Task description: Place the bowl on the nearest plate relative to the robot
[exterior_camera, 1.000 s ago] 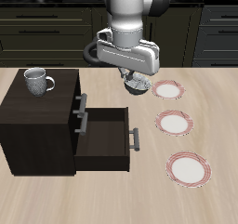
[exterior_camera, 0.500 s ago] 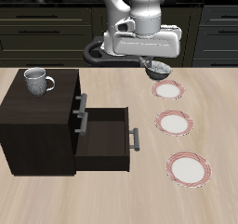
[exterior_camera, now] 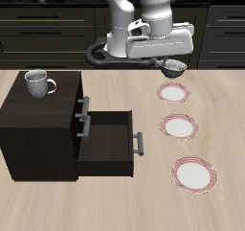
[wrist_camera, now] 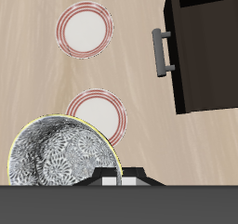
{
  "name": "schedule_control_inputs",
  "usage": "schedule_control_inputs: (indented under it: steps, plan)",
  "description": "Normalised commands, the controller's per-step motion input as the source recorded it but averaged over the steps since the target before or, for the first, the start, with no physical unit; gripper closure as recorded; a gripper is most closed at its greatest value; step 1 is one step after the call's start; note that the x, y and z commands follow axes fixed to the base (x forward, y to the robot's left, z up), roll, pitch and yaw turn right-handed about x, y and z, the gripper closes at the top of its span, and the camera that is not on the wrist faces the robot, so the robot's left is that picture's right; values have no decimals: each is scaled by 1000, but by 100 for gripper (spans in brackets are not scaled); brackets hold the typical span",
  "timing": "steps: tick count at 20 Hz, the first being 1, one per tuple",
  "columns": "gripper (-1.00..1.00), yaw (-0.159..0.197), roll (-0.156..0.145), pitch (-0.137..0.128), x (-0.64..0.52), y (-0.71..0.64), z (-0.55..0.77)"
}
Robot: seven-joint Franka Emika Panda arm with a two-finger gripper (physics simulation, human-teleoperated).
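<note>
The claw (exterior_camera: 172, 64) grips the round, grey-patterned bowl (exterior_camera: 174, 66); it hangs above the red-ringed plate (exterior_camera: 173, 93). The surface (exterior_camera: 115, 201) is pale woodgrain.

Pale matt wood-grain table (exterior_camera: 115, 201), dark wood cabinet (exterior_camera: 38, 129), glossy ceramic-looking bowl (wrist_camera: 60, 153) and plate (wrist_camera: 96, 112).

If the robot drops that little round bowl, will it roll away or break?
The small round whitish-grey bowl looks hard, like glazed ceramic, so it would probably chip rather than bend. Its curved sides suggest it might wobble or roll briefly. The gripper holds it just above the farthest-back white plate with the pink-red rim, so any fall looks short.
</note>
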Motion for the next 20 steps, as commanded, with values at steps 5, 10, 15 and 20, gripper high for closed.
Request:
schedule_control_inputs:
  steps: [5,10,15,20]
  plan:
    - [100,98,18,-53,-480,94,-43]
    - [100,61,25,-45,-422,36,-75]
    - [100,34,15,-7,-251,24,-180]
    - [100,27,26,-12,-284,14,-155]
